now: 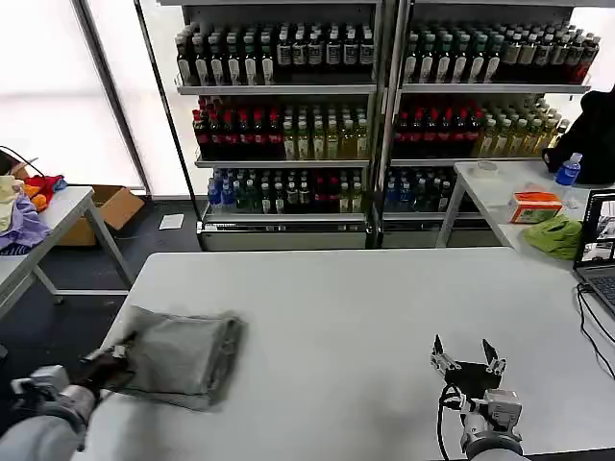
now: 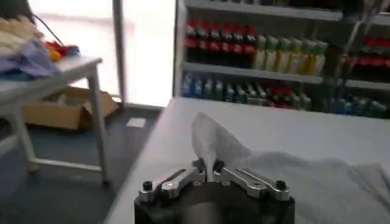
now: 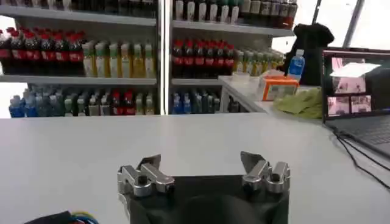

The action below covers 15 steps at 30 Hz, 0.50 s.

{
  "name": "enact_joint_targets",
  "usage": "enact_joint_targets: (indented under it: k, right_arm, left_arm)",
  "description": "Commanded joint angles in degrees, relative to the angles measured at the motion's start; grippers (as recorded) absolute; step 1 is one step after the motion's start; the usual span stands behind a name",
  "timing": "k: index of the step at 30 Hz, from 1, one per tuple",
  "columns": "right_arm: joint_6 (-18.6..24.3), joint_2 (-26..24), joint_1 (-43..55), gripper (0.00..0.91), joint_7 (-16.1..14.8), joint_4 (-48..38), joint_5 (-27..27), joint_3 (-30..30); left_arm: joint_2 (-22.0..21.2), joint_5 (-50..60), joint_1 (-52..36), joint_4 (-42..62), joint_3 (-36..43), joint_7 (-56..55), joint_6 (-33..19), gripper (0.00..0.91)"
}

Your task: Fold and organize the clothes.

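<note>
shirt (image 1: pixel 183 357): folded, near-left on table (image 1: pixel 365 317)
left gripper (image 1: pixel 123 351): pinched shirt's left edge
right gripper (image 1: pixel 468 356): fingers apart, near-right, held nothing

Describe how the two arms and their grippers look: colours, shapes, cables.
Both arms end in pale grey rounded wrist housings. The right gripper has a black body, silver metal fingers with dark bolts, and a black cable looping beside the wrist. The left gripper has the same black body and silver bolted fingers.

Plain light grey shirt (image 1: pixel 183 357) on a white table (image 1: pixel 356 317).
</note>
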Motion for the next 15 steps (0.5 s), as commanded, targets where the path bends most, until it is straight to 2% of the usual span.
enact_joint_targets:
  k: [1,6,11,15]
  right_arm:
    - [0.1,0.1,0.3,0.907,0.0,-0.2,0.1,-0.3]
    - [0.2,0.4,-0.3,0.907,0.1,0.2,0.2,0.3]
    - [0.4,0.5,-1.3,0.907,0.1,0.5,0.2,1.3]
    - [0.3,1.7,-1.4,0.907,0.3,0.0,-0.7,1.6]
  left_arm:
    - [9.7,1.4,0.3,0.1,-14.8,2.1,0.3,0.0]
    - [5.4,4.4,0.9,-6.4,-6.5,1.3,0.8,0.0]
    - [2.7,2.8,0.8,-11.8,1.4,-1.1,2.4,0.0]
    - [-0.9,0.0,-0.3,-20.4,14.2,-7.5,4.1,0.0]
